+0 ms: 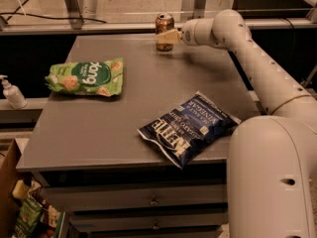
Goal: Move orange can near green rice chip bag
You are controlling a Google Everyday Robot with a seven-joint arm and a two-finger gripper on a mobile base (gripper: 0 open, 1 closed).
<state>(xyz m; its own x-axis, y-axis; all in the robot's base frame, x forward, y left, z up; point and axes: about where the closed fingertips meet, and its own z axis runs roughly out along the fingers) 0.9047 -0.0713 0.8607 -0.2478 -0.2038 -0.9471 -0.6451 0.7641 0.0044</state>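
The orange can (164, 23) stands upright at the far edge of the grey table (148, 88), right of the middle. My gripper (166, 36) reaches in from the right at the can's lower half. It is open, with one pale finger (168, 36) across the front of the can and the other hidden behind it. The green rice chip bag (85, 77) lies flat on the left side of the table, well apart from the can.
A dark blue Kettle chip bag (190, 127) lies at the table's front right, overhanging the edge. My white arm (257, 68) spans the right side. A soap pump bottle (12, 93) stands off the table at the left. Drawers sit below the tabletop.
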